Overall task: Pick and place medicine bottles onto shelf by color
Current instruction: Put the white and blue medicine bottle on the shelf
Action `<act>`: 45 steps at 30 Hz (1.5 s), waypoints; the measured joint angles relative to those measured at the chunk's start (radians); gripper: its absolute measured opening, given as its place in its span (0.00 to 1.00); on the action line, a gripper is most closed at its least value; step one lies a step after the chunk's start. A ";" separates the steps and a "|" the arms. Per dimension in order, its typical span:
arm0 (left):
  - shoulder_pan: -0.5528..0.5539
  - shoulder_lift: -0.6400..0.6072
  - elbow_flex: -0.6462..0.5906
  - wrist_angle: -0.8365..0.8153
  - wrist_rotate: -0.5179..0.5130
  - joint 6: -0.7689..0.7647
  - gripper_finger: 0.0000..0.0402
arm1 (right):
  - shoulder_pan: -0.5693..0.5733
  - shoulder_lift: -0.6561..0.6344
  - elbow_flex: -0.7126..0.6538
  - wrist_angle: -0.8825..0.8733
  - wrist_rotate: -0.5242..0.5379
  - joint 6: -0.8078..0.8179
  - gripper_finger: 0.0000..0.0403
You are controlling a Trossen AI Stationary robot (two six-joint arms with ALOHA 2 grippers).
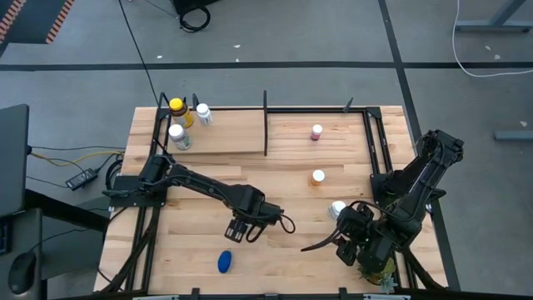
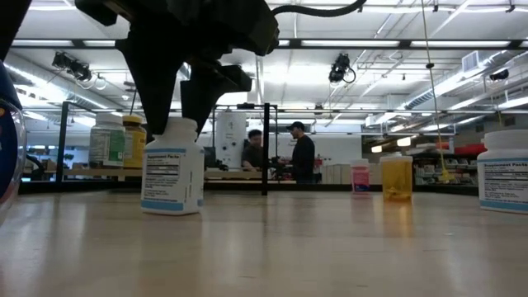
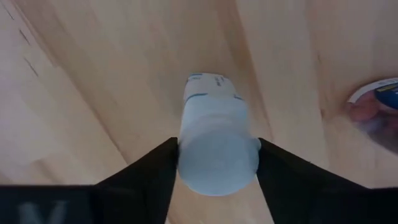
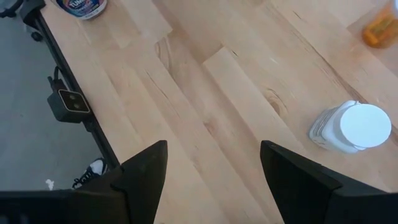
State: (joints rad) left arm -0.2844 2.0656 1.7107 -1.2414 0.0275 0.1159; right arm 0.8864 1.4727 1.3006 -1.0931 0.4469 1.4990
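Between the left gripper fingers, closed on its cap: a white bottle, bare tabletop around. Right gripper open, empty.

place: robotics lab or workshop hall | ceiling: rows of strip lights, mounted cameras | floor: grey concrete, taped lines, loose cables | background: two people at benches | rig: plank tabletop on black frame

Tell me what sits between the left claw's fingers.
A white-capped white medicine bottle stands upright between the left claw's dark fingers, which touch its sides in the left wrist view. The low view shows it standing on the wooden tabletop.
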 joint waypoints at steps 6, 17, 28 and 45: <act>0.000 0.000 0.000 0.000 0.003 -0.011 0.45 | 0.000 0.000 0.000 0.000 0.000 0.000 0.65; 0.013 -0.001 0.000 -0.092 0.005 -0.023 0.47 | 0.000 0.000 0.000 -0.001 0.001 0.000 0.65; 0.126 -0.042 -0.001 -0.197 0.004 -0.021 0.49 | 0.005 0.000 0.000 -0.001 0.000 -0.006 0.65; 0.429 -0.234 0.000 -0.189 -0.008 -0.099 0.46 | 0.020 0.000 0.000 -0.095 0.044 -0.096 0.65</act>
State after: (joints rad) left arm 0.1446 1.8317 1.7103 -1.4301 0.0199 0.0167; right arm 0.9066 1.4727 1.3006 -1.1884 0.4907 1.4032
